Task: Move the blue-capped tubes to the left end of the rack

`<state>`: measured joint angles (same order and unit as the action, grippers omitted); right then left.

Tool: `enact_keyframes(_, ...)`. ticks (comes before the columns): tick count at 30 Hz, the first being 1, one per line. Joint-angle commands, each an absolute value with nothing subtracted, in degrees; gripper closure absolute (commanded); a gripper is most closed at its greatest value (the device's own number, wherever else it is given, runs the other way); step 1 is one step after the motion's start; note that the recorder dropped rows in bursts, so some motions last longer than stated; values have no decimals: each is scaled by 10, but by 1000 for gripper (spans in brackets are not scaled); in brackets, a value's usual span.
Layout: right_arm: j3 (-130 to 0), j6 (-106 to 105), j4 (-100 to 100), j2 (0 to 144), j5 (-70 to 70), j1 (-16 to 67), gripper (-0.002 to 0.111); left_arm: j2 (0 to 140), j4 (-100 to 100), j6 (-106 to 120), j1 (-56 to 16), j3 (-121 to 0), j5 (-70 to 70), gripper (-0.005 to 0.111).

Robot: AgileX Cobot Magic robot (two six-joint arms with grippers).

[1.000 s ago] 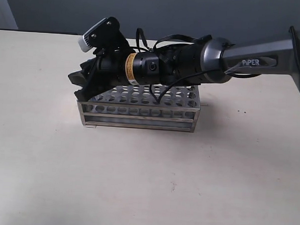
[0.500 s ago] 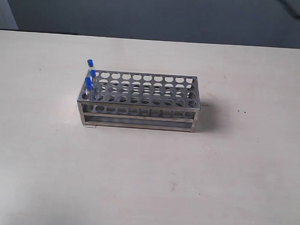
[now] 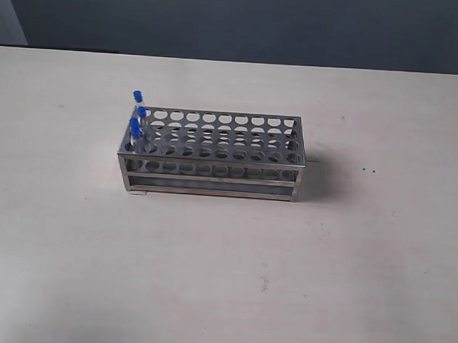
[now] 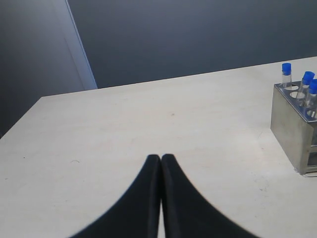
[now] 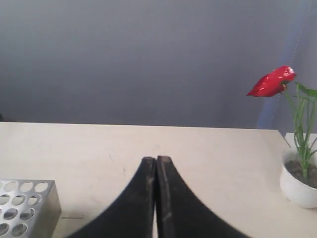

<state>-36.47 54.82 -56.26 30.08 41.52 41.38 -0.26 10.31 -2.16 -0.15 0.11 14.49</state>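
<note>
The shiny steel rack (image 3: 214, 167) stands on the table in the exterior view, with the blue-capped tubes (image 3: 137, 120) upright in the holes at its left end. The left wrist view shows that end of the rack (image 4: 292, 131) with three blue-capped tubes (image 4: 307, 84) in sight. A corner of the rack (image 5: 27, 203) with bare holes appears in the right wrist view. My left gripper (image 4: 161, 157) is shut on nothing, well away from the rack. My right gripper (image 5: 156, 159) is shut too and holds nothing. Neither arm appears in the exterior view.
A white pot with a green plant and a red flower (image 5: 299, 163) stands on the table on the far side from the rack in the right wrist view. A dark wall (image 3: 243, 24) runs behind the beige table (image 3: 224, 278).
A second ago the right arm reached over the rack's left end. It has since pulled out of the exterior view, leaving the blue-capped tubes standing there.
</note>
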Motion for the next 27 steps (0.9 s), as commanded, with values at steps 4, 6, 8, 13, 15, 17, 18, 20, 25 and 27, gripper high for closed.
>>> enact_keyframes(4, -310, 411, -409, 182, 263, 234, 109, 0, 103, -24, -5, 0, 137, 106)
enact_keyframes(6, -277, 350, -330, 149, 218, 164, 109, 0, 103, -24, -5, 0, 137, 106)
enact_keyframes(8, -253, 308, -255, 124, 221, 118, 109, 0, 103, -24, -5, 0, 137, 106)
enact_keyframes(13, -214, 157, -119, 106, 251, 92, 109, 0, 103, -24, -5, 0, 137, 106)
enact_keyframes(15, -193, 115, -83, 106, 243, 92, 109, 0, 103, -24, -5, 0, 137, 106)
enact_keyframes(17, -177, 76, -57, 98, 243, 92, 109, 0, 103, -24, -5, 0, 137, 106)
enact_keyframes(18, -164, 51, -40, 91, 243, 92, 109, 0, 103, -24, -5, 0, 137, 106)
enact_keyframes(20, -148, 20, -20, 77, 243, 92, 109, 0, 103, -24, -5, 0, 137, 106)
enact_keyframes(25, -112, 4, -11, 62, 242, 92, 109, 0, 103, -24, -5, 0, 137, 106)
enact_keyframes(27, -103, 4, -11, 62, 242, 92, 109, 0, 103, -24, -5, 0, 137, 106)
